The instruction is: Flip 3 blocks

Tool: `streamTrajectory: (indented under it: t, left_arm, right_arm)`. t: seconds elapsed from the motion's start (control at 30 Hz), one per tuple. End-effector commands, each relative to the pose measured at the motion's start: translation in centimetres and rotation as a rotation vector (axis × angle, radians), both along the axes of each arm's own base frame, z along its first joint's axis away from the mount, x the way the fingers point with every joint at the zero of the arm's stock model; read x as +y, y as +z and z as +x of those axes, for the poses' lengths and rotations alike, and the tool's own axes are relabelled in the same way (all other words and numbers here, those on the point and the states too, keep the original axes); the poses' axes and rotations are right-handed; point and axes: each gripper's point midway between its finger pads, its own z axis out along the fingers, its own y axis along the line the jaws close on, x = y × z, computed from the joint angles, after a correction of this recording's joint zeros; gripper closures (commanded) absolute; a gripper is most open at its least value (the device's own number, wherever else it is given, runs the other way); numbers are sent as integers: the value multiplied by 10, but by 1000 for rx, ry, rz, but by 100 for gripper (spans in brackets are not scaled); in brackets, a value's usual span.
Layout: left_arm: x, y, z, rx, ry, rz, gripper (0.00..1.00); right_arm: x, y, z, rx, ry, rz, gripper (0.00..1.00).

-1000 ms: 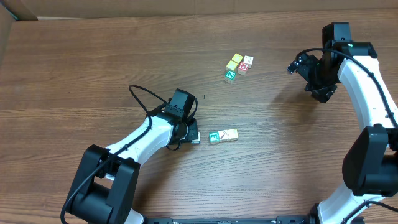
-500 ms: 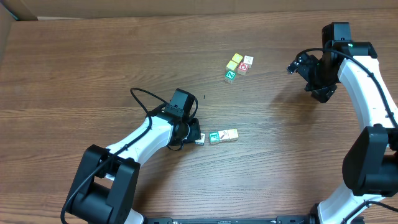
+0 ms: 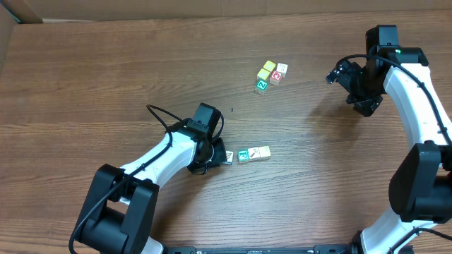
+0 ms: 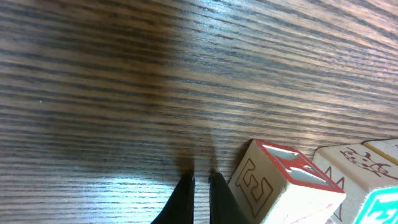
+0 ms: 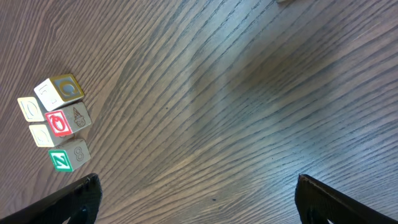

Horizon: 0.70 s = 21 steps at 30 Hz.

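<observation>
Blocks of your task lie in a short row at about 5 o'clock from the centre of the tabletop in the overhead view. The row runs from 9 o'clock to 3 o'clock, rising a little toward the 3 o'clock end.

At the 9 o'clock end sits the white block. In the left wrist view it stands flat on the wood and shows a red-rimmed face with a letter outline. Just beside it at 3 o'clock is the teal block, which has a small animal drawing on the side turned to the wrist camera. The pale yellow block lies right against a cream block that sits next to the teal one and closes the row.

Your left claw is at 9 o'clock of the white block, just beside it. Its two fingers are pressed together with only a hairline between them. Their tips are down at the wood and nothing is caught in them. You cannot tell from these views whether a finger touches the white block.

Well apart from the row, at about 1 o'clock from the centre, you have a tight cluster of other cubes. It includes yellow-topped ones, a red-faced one and a green "Z" cube at the cluster's 7 o'clock corner.

Your right claw hangs over bare wood at about 2 o'clock from the centre, at 3 o'clock of the cluster and clear of it. Its fingers are spread as wide as they go and hold nothing.
</observation>
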Motion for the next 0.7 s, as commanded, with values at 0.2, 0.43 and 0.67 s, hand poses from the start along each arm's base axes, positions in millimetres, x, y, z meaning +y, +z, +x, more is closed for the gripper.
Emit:
streamTrajectory:
  t: [0.2,0.43,0.67]
  left_arm:
    - [-6,12,17,-64,-81,33,96]
    - [-13,11,13,-86,-128,74,96]
    - [-22,11,7,-83,-154,67,96]
  right_arm:
    - [-2,9,3,-28,2,-8,0]
    - [-2,9,3,-28,2,-8,0]
    - [-2,9,3,-28,2,-8,0]
